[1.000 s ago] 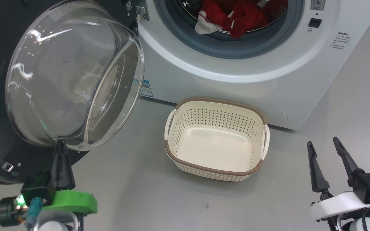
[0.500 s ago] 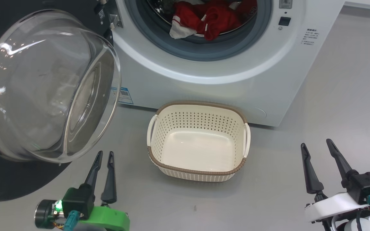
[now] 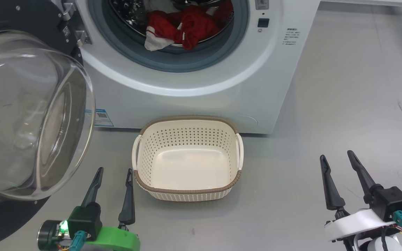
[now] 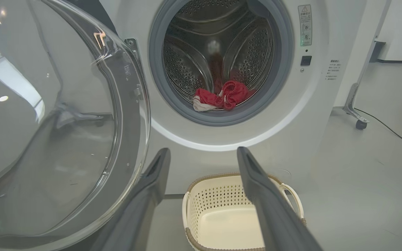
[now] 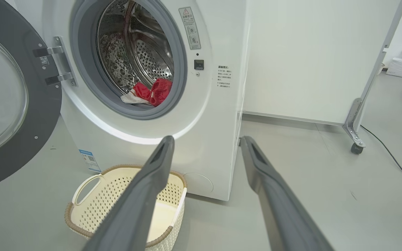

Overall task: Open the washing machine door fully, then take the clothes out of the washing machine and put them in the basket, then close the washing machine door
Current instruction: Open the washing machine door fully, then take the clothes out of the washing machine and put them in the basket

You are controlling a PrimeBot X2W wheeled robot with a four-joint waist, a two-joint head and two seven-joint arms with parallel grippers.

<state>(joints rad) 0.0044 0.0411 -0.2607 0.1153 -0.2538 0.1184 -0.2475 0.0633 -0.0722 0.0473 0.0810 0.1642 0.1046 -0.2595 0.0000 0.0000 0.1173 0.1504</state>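
The washing machine door (image 3: pixel 19 115) stood swung wide. The clothes (image 3: pixel 180 29) lay at the drum (image 4: pixel 187 69) mouth, the basket (image 3: pixel 187 197) on the floor (image 3: pixel 326 122) below. Left gripper (image 3: pixel 114 170) and right gripper (image 3: pixel 336 154) hovered, jaws apart, gripping nothing.

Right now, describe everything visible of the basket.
The basket is a small, rounded-rectangle tub of cream plastic with perforated walls and a solid bottom. A brown woven-look band rims it; a white loop handle sits on each side. It stands upright and empty on the grey floor, close before the washing machine, below its opening. Only the floor seems to touch it.
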